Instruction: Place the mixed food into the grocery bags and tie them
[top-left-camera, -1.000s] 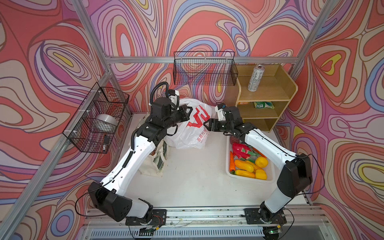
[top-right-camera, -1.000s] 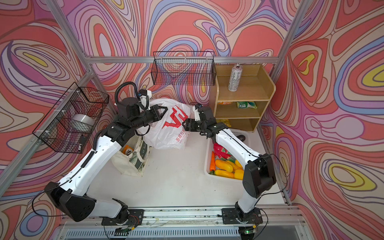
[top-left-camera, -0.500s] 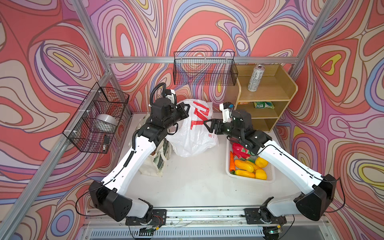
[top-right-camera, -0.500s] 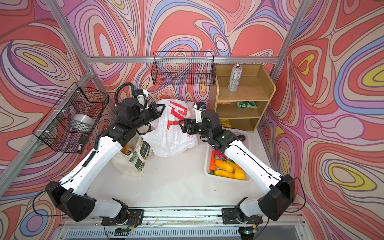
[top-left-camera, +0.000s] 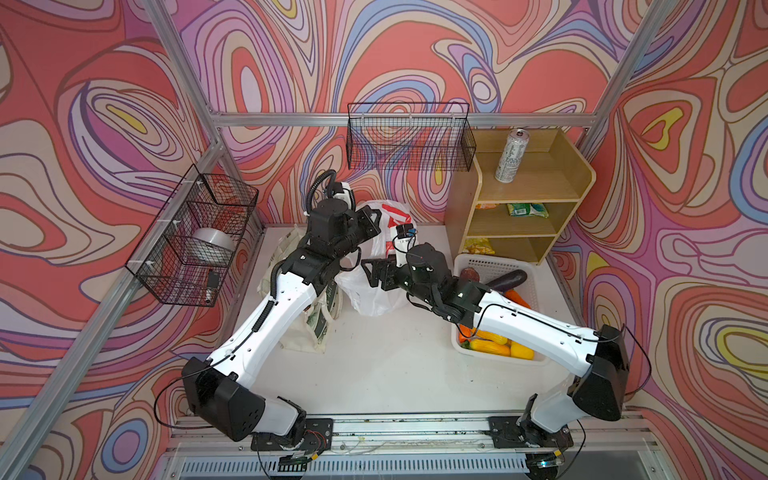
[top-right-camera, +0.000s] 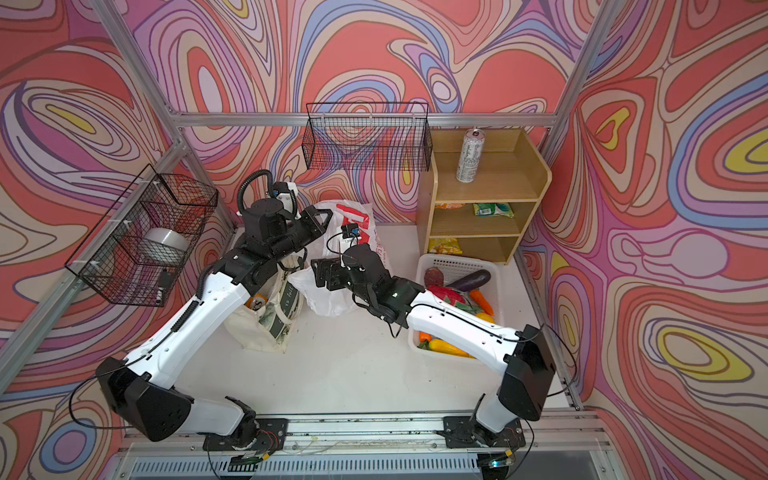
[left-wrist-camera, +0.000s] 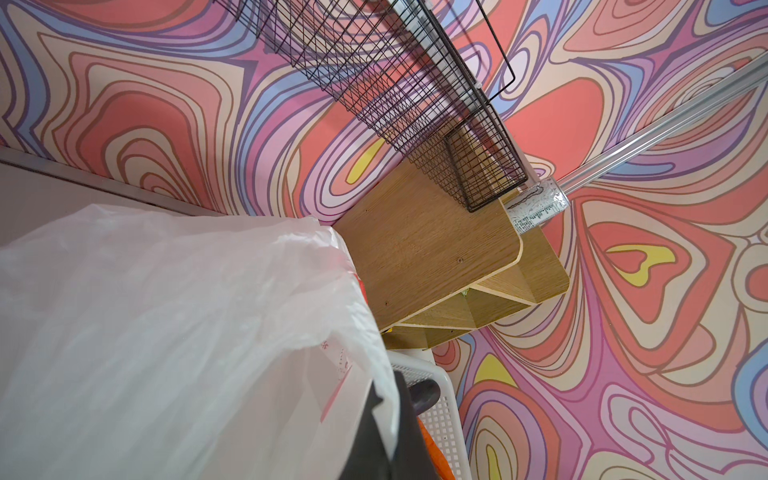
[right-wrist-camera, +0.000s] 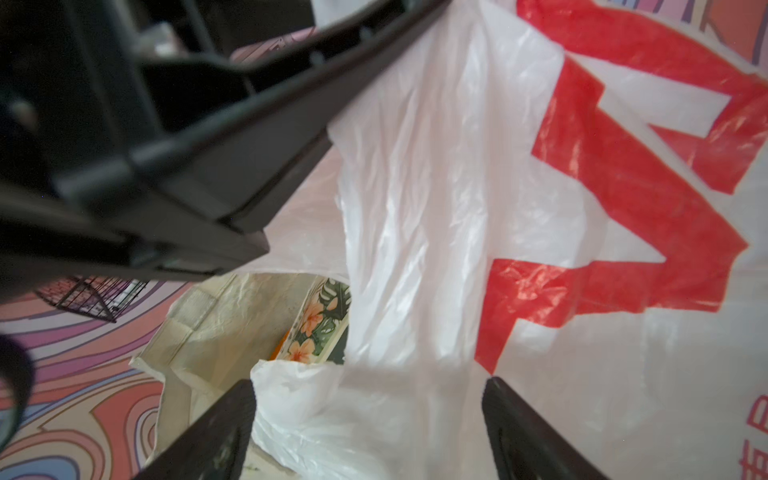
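White plastic bag (top-left-camera: 368, 293), one — canvas tote (top-left-camera: 312, 332), one — can (top-left-camera: 509, 156), one.

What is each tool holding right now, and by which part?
The left tool is shut on the thin white plastic bag with red print, pinching its top edge. The right tool is open and holds nothing.

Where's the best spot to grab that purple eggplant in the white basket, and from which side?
Probably across the middle of the eggplant, from above: it lies flat with nothing on it, near the back wall of the basket.
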